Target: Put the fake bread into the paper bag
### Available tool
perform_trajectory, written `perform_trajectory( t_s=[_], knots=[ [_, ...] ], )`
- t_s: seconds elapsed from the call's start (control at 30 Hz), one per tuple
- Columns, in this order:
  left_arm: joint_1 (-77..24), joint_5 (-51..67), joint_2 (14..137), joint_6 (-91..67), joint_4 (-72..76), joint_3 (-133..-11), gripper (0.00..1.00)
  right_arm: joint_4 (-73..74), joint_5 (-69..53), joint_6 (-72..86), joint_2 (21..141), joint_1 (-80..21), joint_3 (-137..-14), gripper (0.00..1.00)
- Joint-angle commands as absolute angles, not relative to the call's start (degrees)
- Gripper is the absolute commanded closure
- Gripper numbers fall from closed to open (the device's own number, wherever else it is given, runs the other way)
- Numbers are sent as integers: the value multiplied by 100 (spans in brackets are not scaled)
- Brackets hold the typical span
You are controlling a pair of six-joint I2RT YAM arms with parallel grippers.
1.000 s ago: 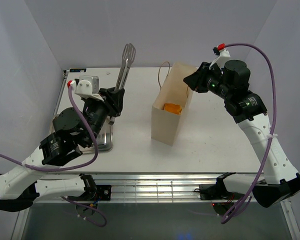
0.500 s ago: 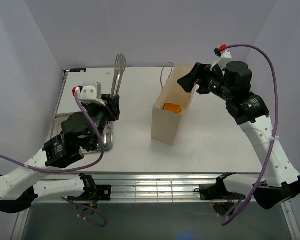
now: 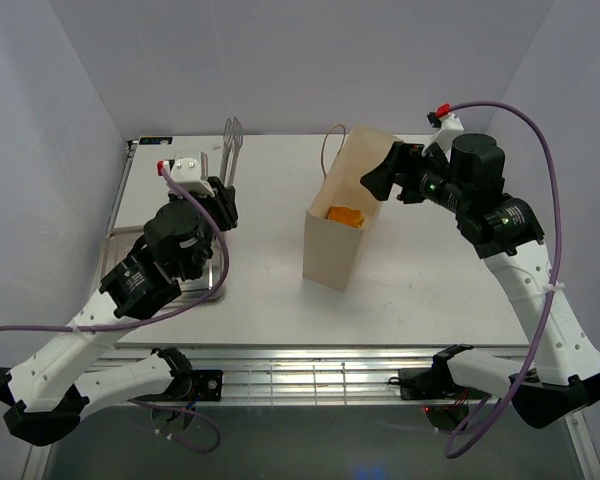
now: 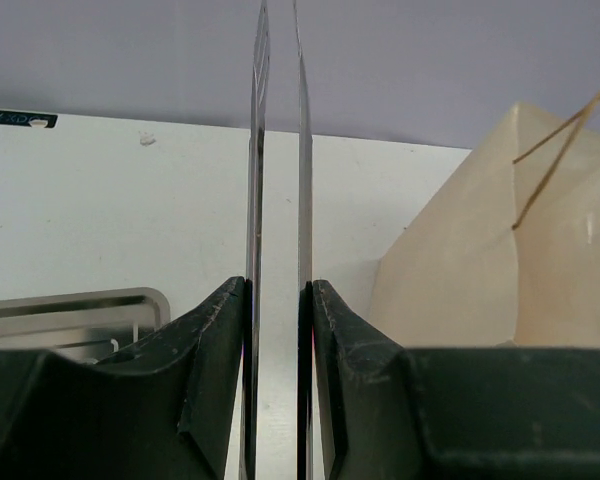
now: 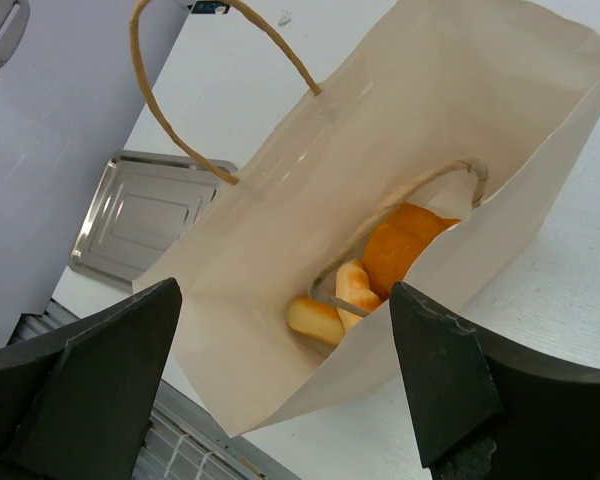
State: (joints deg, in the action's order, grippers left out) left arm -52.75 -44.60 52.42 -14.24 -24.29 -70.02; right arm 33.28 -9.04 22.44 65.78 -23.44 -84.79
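Hovering w/ R gripper (image 5: 276, 372) spread wide, empty, above paper bag (image 5: 280, 190); fake bread (image 5: 400, 245) straight below, inside; L gripper (image 4: 277, 300) clamping tongs (image 4: 302, 150).

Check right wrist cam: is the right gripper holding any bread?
No: the right gripper stands wide open and empty above the paper bag, and the fake bread lies inside it.

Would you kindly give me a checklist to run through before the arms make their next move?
1. Paper bag upright, mouth open: ok.
2. Fake bread inside the bag: ok.
3. Right gripper open, holding nothing: ok.
4. Left gripper shut on the tongs: ok.
5. More bread waiting on the tray: cannot tell, the tray is partly hidden in every view.
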Motion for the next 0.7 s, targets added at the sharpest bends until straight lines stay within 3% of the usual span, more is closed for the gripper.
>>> perform_trajectory(
  t_s=[0.0,0.67],
  knots=[
    [-4616,-3438,5370,-1740,-2566,-6847,58,3533,-774,1995,6337,-2364,-8333,10],
    [-2989,-1197,6327,-2680,-836,-5055,58,4140,-201,1582,4957,-2364,-7050,10]
  ],
)
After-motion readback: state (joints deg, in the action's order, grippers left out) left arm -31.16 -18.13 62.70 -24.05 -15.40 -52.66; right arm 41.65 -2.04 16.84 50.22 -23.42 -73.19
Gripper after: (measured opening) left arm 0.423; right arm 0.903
